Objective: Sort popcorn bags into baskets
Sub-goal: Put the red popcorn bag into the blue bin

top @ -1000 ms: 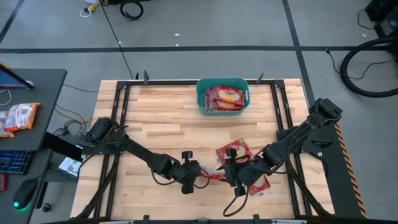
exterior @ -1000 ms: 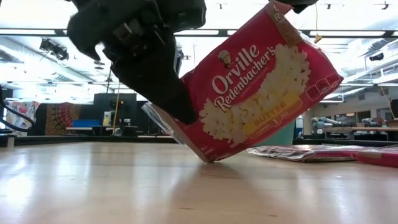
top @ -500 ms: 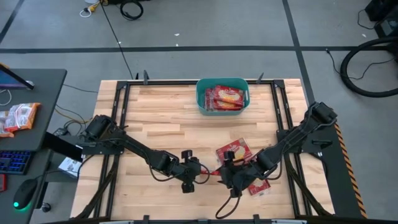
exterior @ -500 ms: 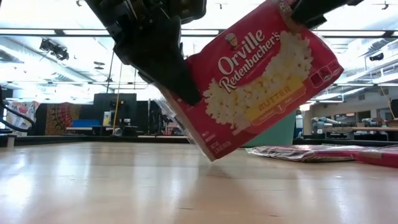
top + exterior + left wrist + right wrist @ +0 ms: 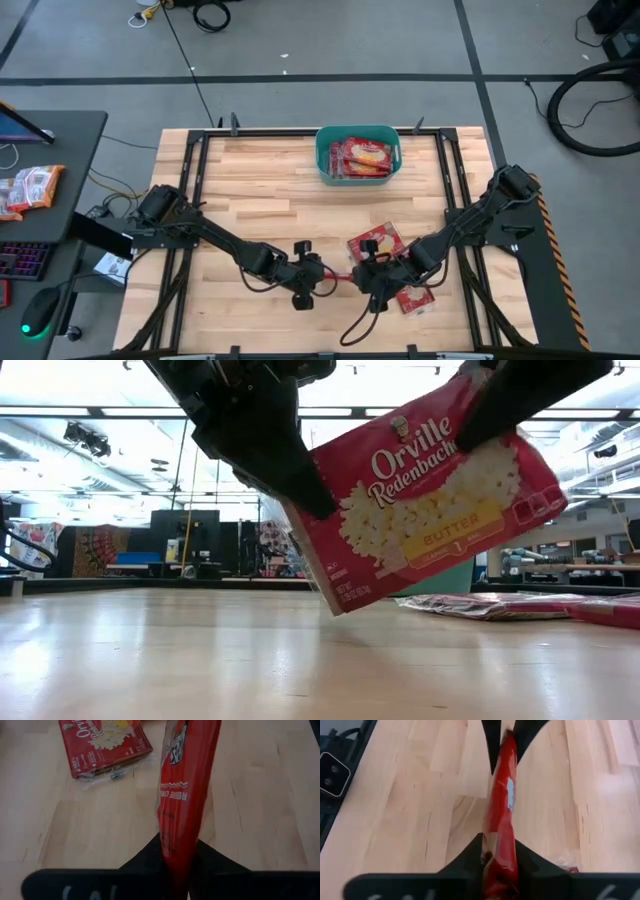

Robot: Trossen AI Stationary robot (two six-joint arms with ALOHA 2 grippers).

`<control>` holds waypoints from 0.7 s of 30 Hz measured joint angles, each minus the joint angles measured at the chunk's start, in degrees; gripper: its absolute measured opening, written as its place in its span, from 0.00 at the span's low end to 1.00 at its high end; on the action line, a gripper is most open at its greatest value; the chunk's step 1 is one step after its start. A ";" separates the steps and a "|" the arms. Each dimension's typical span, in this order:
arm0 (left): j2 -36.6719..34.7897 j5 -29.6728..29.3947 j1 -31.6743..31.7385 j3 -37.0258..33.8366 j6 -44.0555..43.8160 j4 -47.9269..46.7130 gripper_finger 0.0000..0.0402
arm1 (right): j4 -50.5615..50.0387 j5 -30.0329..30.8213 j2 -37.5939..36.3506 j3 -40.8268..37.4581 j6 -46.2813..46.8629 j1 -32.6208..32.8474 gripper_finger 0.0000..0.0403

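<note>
**Two hands on one popcorn bag, clear of the tabletop**

Near the front edge of the tabletop (image 5: pixel 250 200), the left hand (image 5: pixel 318 281) is clamped narrowly on one end of a popcorn bag (image 5: pixel 430 500), its fingers pinching the bag's thin red edge in the left wrist view. Just to its right, the right hand (image 5: pixel 366 283) now pinches the opposite end of the same bag; a second ago its fingers stood wide around that end, so they have just closed. Since then the bag has also risen: in the low view its lower corner, which was touching the wood, hangs above it, tilted.

By my reading this is a handover, and the left hand will have to let go before the right arm can carry the bag to the basket (image 5: pixel 359 154), which sits at the far edge with several bags already inside.

Further right, two loose bags (image 5: pixel 376 243) lie flat on the wood, one beyond the right hand and one (image 5: pixel 416 298) partly under the right arm.

From above, the held bag shows only as a thin red sliver between the hands. How many bags lie in the basket cannot be counted, and how firmly the right fingers have taken hold is hard to judge.
</note>
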 joint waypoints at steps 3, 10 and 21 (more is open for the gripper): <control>-0.39 -0.88 -0.26 0.00 0.89 -0.26 0.16 | -1.11 -2.01 0.00 0.02 0.77 -0.64 0.08; -4.00 -6.58 -1.19 0.07 2.55 -3.66 0.31 | -5.67 -2.66 -1.05 0.02 2.16 -1.00 0.10; -10.83 -23.86 -4.15 -5.07 8.53 -1.28 0.43 | -17.64 0.04 -9.26 0.02 5.00 -3.32 0.09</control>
